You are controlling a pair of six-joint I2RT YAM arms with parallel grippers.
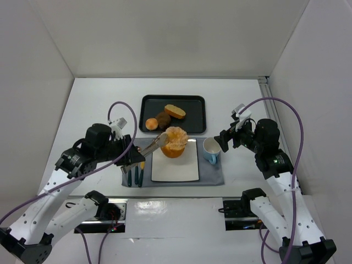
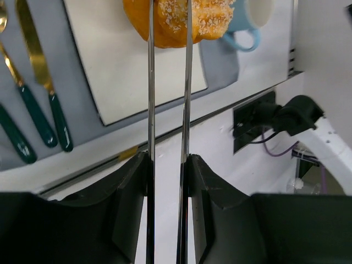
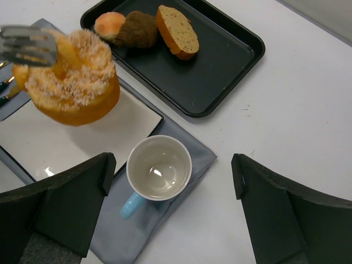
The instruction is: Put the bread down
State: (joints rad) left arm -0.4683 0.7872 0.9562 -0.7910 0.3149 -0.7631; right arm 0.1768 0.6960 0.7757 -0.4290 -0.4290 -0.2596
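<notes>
The bread is a round golden-orange bun with a pale crumbly top. It is pinched between metal tongs and hangs just over the far part of the white plate. My left gripper is shut on the tongs' arms; the bread shows at their tips in the left wrist view. My right gripper is open and empty, hovering over the cup. The right wrist view shows the bread at upper left, casting a shadow on the plate.
A black tray at the back holds a tan bread slice, a dark bun and a small orange ball. A blue-handled cup stands on the grey mat right of the plate. Green-handled cutlery lies left of the plate.
</notes>
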